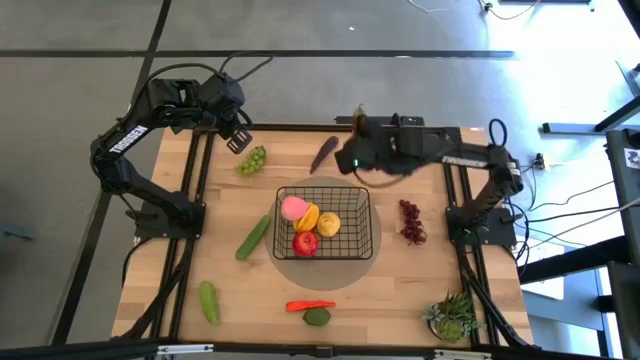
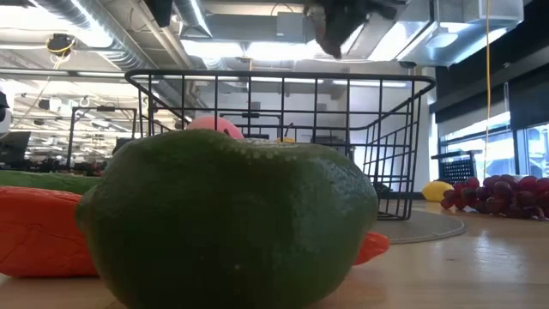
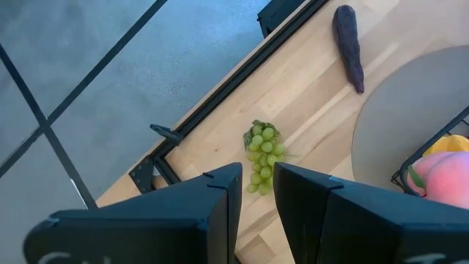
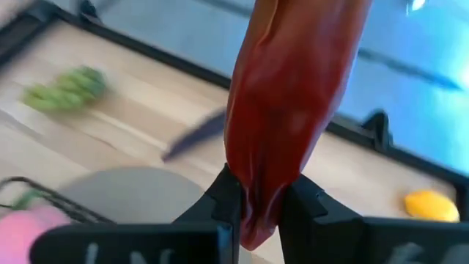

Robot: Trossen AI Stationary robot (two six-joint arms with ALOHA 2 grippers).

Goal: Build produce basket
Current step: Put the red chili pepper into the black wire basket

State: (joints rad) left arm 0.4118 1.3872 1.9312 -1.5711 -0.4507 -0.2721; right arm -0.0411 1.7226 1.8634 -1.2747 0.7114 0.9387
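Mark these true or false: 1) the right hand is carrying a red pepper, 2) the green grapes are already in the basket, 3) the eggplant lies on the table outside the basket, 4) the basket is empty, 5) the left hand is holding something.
1) True: the right hand is shut on a red pepper.
2) False: the green grapes lie on the table near the left hand.
3) True: the eggplant lies beyond the basket.
4) False: it holds a peach, tomato and lemons.
5) False: nothing sits between its fingers.
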